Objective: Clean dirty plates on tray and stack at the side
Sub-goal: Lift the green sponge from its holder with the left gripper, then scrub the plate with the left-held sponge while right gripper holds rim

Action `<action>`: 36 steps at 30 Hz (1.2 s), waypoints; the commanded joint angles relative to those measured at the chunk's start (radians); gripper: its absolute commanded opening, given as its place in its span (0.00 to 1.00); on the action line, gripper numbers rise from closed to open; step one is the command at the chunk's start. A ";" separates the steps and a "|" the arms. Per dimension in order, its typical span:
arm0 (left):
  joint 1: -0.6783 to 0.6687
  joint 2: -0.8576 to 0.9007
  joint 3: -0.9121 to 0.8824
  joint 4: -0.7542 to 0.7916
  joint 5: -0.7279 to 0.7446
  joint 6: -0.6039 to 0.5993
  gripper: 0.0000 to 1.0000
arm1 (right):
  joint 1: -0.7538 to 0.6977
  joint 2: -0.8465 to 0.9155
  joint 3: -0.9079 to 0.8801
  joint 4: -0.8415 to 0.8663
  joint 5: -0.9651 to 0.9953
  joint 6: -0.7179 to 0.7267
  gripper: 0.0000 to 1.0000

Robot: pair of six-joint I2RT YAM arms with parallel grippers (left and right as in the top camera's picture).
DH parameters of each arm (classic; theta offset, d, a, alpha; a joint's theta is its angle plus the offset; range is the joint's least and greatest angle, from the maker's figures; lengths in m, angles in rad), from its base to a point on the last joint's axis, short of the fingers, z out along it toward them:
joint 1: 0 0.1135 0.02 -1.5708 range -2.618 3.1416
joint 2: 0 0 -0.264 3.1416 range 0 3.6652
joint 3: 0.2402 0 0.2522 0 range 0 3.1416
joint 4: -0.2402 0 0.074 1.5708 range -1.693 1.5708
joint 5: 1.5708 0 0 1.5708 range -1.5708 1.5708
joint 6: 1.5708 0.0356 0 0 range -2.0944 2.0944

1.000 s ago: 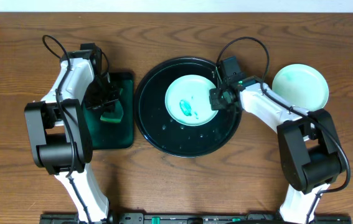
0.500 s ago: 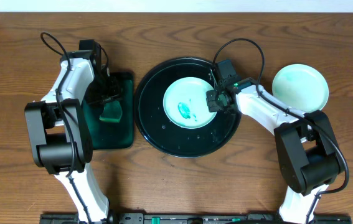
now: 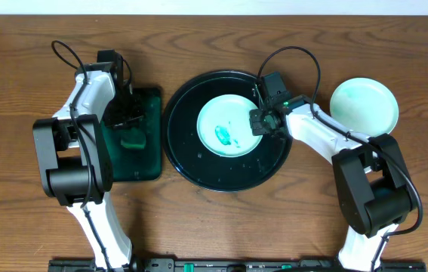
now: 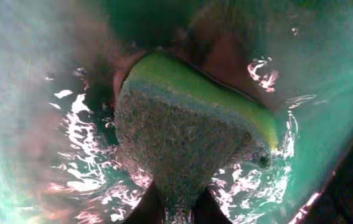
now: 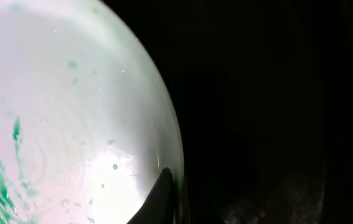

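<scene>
Pinching the smeared plate's (image 3: 225,113) right rim, the right gripper (image 3: 260,121) held it on the black tray (image 3: 191,162); left gripper (image 3: 130,127) clamped the sponge (image 4: 188,130) in the green tray (image 3: 149,162). Judged: wiping pending. Next move needs sponge carried onto the smear (image 3: 225,136).

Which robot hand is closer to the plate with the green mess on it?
Right. The right gripper touches the smeared plate at its rim; the left gripper is far off at the green tray, holding the sponge.

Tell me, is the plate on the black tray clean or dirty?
Dirty: the plate on the tray bears a teal-green smear near its middle, visible overhead.
</scene>
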State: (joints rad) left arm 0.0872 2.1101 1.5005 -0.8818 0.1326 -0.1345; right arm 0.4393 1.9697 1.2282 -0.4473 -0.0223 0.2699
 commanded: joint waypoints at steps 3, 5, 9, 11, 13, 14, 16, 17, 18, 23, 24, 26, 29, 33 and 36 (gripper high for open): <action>-0.026 0.031 -0.012 -0.010 0.095 -0.002 0.07 | 0.046 0.044 -0.032 0.015 -0.084 -0.031 0.01; -0.040 -0.014 -0.012 -0.015 0.095 -0.002 0.07 | 0.046 0.044 -0.032 0.013 -0.084 -0.031 0.01; -0.082 -0.111 -0.012 -0.041 0.095 -0.002 0.07 | 0.047 0.044 -0.032 0.003 -0.084 -0.031 0.01; -0.112 -0.158 -0.012 -0.054 0.095 -0.002 0.07 | 0.047 0.044 -0.032 0.005 -0.084 -0.027 0.01; -0.177 -0.230 -0.012 -0.063 0.095 -0.002 0.07 | 0.047 0.044 -0.032 0.010 -0.084 -0.027 0.01; -0.201 -0.251 -0.012 -0.063 0.095 -0.002 0.07 | 0.047 0.044 -0.032 0.010 -0.084 -0.027 0.01; -0.243 -0.277 -0.012 -0.063 0.095 -0.011 0.07 | 0.047 0.044 -0.032 0.008 -0.084 -0.027 0.01; -0.269 -0.283 -0.012 -0.063 0.095 -0.023 0.07 | 0.047 0.044 -0.032 0.005 -0.084 -0.027 0.01; -0.296 -0.283 -0.012 -0.064 0.095 -0.044 0.07 | 0.047 0.044 -0.032 0.002 -0.084 -0.027 0.01; -0.412 -0.235 -0.012 -0.041 0.097 -0.096 0.08 | 0.047 0.044 -0.032 -0.005 -0.085 -0.027 0.01; -0.425 -0.226 -0.012 -0.034 0.096 -0.110 0.08 | 0.047 0.044 -0.032 -0.005 -0.085 -0.027 0.01; -0.482 -0.178 -0.012 0.011 0.095 -0.135 0.07 | 0.047 0.044 -0.032 -0.006 -0.086 -0.023 0.01; -0.525 -0.108 -0.012 0.091 0.095 -0.192 0.07 | 0.047 0.044 -0.032 -0.013 -0.092 -0.020 0.01; -0.529 -0.037 -0.012 0.169 0.095 -0.239 0.07 | 0.047 0.044 -0.032 -0.018 -0.095 -0.019 0.01; -0.527 0.011 -0.012 0.204 0.095 -0.264 0.07 | 0.047 0.044 -0.032 -0.021 -0.100 -0.019 0.01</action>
State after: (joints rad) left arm -0.4500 2.0804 1.4895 -0.6964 0.2310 -0.3424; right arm 0.4522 1.9728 1.2247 -0.4343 -0.0406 0.2596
